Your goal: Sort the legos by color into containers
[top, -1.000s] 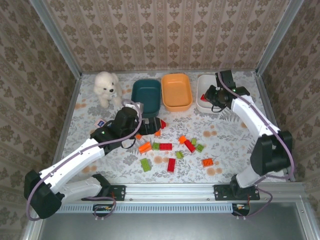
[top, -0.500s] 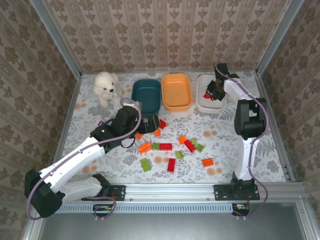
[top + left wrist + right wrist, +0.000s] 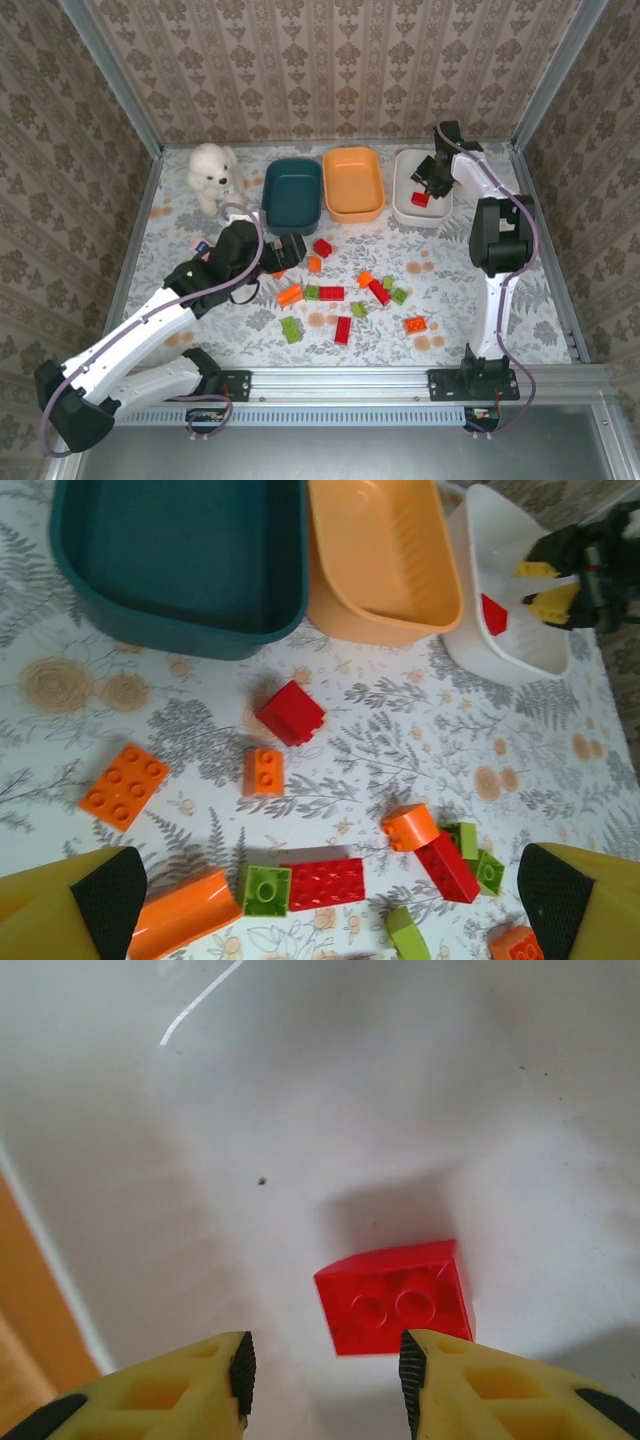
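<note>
Three tubs stand in a row at the back: dark teal (image 3: 293, 193), orange (image 3: 354, 183) and white (image 3: 400, 205). My right gripper (image 3: 430, 180) hangs open inside the white tub (image 3: 350, 1110), just above a red lego (image 3: 400, 1298) lying loose on its floor. My left gripper (image 3: 292, 250) is open wide over the scattered legos, holding nothing. Below its fingers (image 3: 110, 890) lie a red brick (image 3: 323, 882), a green one (image 3: 264, 890) and a long orange one (image 3: 180, 912). Another red brick (image 3: 322, 247) and a small orange one (image 3: 314, 264) sit in front of the teal tub (image 3: 180, 620).
A white plush bear (image 3: 213, 175) sits at the back left, with a small blue-and-pink carton (image 3: 202, 244) beside my left arm. More legos spread across mid-table: orange (image 3: 415, 324), red (image 3: 343, 329), green (image 3: 292, 329). Patterned walls close in three sides.
The right gripper swung over the white tub and let go of the red lego, which now lies on the tub floor. The left arm pulled back leftward, uncovering the red brick.
</note>
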### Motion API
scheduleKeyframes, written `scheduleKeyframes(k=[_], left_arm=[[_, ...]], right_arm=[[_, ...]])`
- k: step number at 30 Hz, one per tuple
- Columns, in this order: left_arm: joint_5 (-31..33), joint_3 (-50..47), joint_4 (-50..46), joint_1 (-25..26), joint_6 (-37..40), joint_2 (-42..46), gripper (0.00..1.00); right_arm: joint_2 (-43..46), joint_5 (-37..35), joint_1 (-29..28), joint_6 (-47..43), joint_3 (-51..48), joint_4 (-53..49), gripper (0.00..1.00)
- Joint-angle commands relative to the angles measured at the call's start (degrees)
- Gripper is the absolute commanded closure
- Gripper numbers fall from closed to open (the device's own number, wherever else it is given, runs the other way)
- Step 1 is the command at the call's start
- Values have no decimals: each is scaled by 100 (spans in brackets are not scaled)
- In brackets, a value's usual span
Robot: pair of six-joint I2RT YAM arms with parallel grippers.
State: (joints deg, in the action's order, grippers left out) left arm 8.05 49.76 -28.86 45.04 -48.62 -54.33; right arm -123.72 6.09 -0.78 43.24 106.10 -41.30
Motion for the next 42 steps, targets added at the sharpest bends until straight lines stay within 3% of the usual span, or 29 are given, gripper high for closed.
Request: scheduleKeyframes(k=[1, 4, 9, 12, 17, 22, 30, 39, 42], left_arm=[[464, -27, -712, -40, -363, 71, 1], [419, -109, -1002, -273, -653, 37, 5], [-117, -286, -1338, -848, -1369, -456, 14], [-181, -238, -1262, -1015, -1651, -883, 15], [-300, 202, -1316, -1245, -2064, -1925, 11], [-364, 584, -1234, -1260, -2766, -2815, 11], [-410, 1013, -881, -1252, -3088, -3798, 11], [-488, 1130, -536, -1261, -3444, -4410, 15], [-468, 1146, -506, -1252, -3484, -4549, 23]], right_arm=[[1146, -52, -120, -155, -99, -52, 55], [2201, -139, -516, -413, -896, 491, 54], [3825, 7, -1673, -1097, -2633, 1304, 51], [4751, 459, -2390, -1222, -3803, 1807, 42], [5572, 753, -3325, -1153, -4959, 1674, 31], [6132, 843, -3543, -1118, -5388, 1658, 19], [6249, 1111, -3552, -1354, -5390, 1662, 2], [6290, 973, -3551, -1257, -5372, 1607, 0], [6281, 973, -3552, -1232, -5374, 1585, 0]])
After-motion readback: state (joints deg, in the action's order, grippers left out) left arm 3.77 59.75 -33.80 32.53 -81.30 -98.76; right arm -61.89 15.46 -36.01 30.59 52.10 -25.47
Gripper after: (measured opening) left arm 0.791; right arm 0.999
